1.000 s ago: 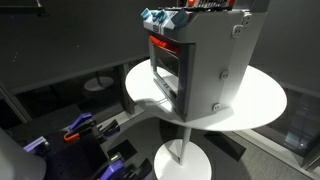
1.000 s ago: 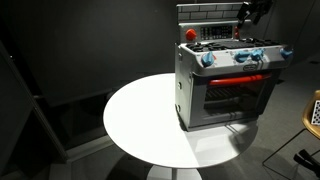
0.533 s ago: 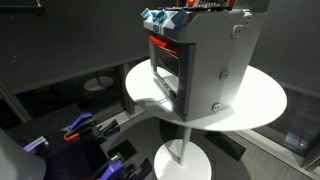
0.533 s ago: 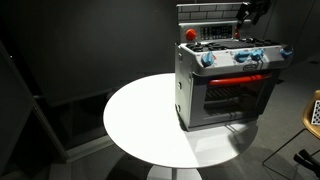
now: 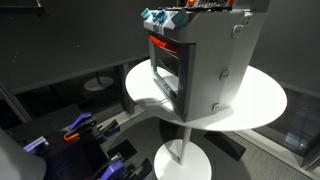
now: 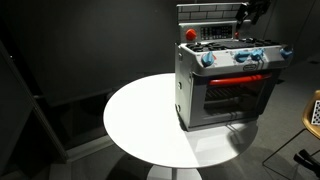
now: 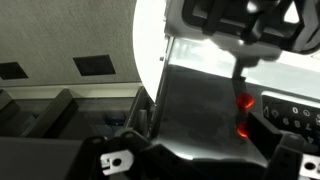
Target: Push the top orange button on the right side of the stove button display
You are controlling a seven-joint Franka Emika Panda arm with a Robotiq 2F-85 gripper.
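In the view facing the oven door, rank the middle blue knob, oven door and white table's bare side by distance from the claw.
From the claw, above the stove:
1. Blue knob, just below it, on the top front edge.
2. Oven door, lower, on the front face.
3. Table, bare part at the picture's left.

No text, label, brand, number or sign can be read in any of the views. Small pale marks are seen in the wrist view on the dark display panel (image 7: 292, 112) of the small grey metal box-shaped stove (image 6: 186, 92), but they are too blurred to be made out.
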